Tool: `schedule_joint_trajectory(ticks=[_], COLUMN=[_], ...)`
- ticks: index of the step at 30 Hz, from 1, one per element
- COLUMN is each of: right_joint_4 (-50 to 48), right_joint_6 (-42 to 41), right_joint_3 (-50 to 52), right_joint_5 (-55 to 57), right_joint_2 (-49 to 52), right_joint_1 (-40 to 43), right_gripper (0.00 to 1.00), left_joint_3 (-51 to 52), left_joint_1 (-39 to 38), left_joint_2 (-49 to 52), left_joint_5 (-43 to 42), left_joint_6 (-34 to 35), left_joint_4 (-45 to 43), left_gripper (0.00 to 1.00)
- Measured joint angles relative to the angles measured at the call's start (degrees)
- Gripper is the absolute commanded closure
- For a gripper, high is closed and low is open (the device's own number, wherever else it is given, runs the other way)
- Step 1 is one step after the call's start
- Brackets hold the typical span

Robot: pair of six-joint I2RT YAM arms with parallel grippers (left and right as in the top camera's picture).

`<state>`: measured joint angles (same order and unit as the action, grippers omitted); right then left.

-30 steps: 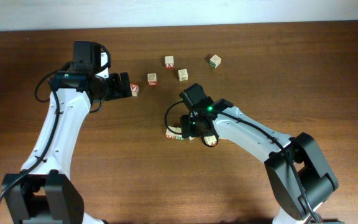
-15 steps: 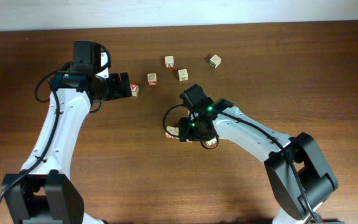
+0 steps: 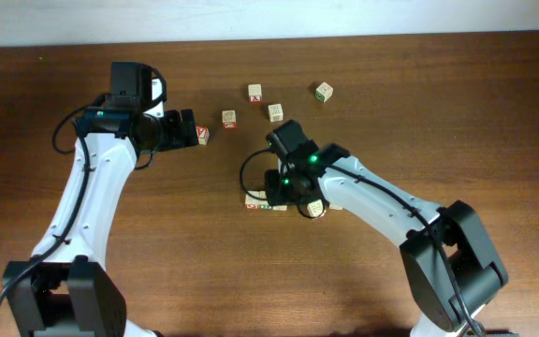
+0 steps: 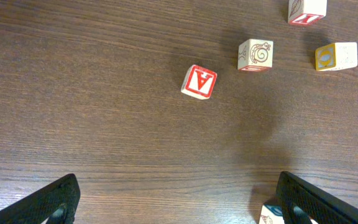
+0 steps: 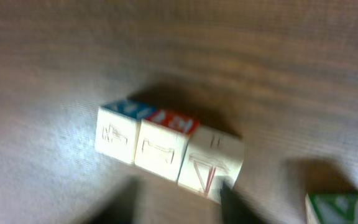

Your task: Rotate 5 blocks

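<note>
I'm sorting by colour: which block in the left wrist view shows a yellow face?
The yellow-faced block at far right, beside the swirl-printed block; no other block there shows yellow.

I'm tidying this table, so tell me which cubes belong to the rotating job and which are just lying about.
Job: blue-faced cube, red-topped cube and pale red-print cube rowed with it, green-printed cube nearby; the fifth I cannot pick out.
Lying about: red-faced cube, pale red-X cube.

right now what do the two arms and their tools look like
The left arm and right arm both have smooth white shells, black joints, a small green light near the wrist and a looping black cable. The left tool and right tool have dark fingers.
</note>
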<state>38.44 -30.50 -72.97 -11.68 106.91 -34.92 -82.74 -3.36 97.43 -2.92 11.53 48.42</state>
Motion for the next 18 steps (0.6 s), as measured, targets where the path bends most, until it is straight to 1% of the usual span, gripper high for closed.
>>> schedule_joint_trajectory(ticks=[3,6,11,18], right_joint_4=[2.91,3.32,3.21,1.64], right_joint_6=[0.72,0.09,-2.64,-3.76], right_joint_3=[-0.07,0.26,1.2,1.25], right_joint_5=[0.5,2.23,5.44,6.54], right_joint_2=[0.0,0.0,0.22,1.7], right_joint_1=[-2.64,-4.92,-5.05,-5.05], right_gripper=[0.96,0.96,0.96,0.96], left_joint_3=[0.0,0.0,0.0,0.0], left_joint_1=[0.0,0.0,0.0,0.0], left_joint_2=[0.0,0.0,0.0,0.0], left_joint_5=[-0.02,0.0,0.0,0.0], left_joint_6=[0.0,0.0,0.0,0.0], left_joint_4=[-0.02,0.0,0.0,0.0], left_gripper=[0.01,0.01,0.01,0.01])
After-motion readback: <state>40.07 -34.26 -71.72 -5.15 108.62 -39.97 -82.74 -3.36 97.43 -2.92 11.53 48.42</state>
